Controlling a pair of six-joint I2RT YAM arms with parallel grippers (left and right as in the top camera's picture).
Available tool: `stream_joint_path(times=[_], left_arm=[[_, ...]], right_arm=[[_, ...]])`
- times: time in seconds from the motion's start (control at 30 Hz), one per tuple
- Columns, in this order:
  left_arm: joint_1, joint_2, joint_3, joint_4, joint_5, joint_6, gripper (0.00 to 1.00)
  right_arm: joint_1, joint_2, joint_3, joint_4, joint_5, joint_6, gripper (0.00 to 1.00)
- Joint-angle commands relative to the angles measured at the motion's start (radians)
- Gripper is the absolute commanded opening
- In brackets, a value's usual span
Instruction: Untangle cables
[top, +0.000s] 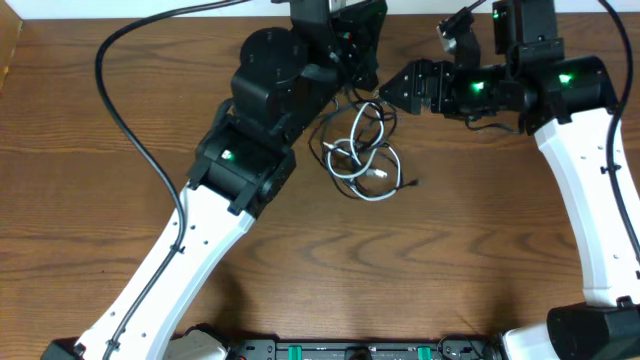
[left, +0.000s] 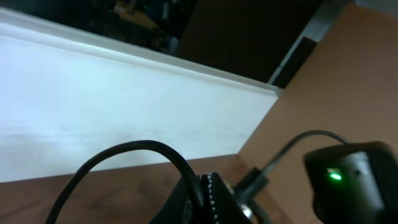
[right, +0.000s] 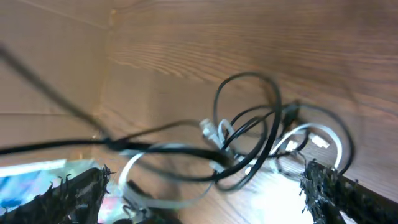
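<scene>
The cables hang in a tangle from my left gripper: several thin black cords looped over a white cord. My left gripper is at the top of the tangle. In the left wrist view its jaws are shut on a black cord that arcs up out of them. My right gripper points left just right of the left one, beside the tangle. Its fingers are wide open and hold nothing, with black loops and the white cord in front of them.
A thick black arm lead curves across the left of the wooden table. The table's far edge and a white wall are just behind the grippers. The right arm's housing with a green light is close to the left gripper.
</scene>
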Motion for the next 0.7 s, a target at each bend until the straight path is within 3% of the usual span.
stream_joint_path(times=[0.0,0.17,0.3,0.57,0.67], left_arm=[[0.004,-0.006,0.013,0.034,-0.038,0.002,0.07],[0.004,-0.007,0.013,0.045,-0.038,-0.057,0.08],[0.004,-0.007,0.013,0.060,-0.038,-0.114,0.07],[0.004,-0.007,0.013,0.081,-0.038,-0.182,0.08],[0.004,-0.008,0.013,0.080,-0.037,-0.186,0.07]], right_arm=[[0.010,-0.032,0.008,-0.008,-0.068,-0.021,0.97],[0.075,-0.031,0.008,-0.004,0.043,0.010,0.87],[0.146,-0.026,0.007,-0.001,0.296,0.200,0.86],[0.241,-0.010,0.007,0.095,0.385,0.269,0.77],[0.256,0.003,0.007,0.104,0.499,0.330,0.59]])
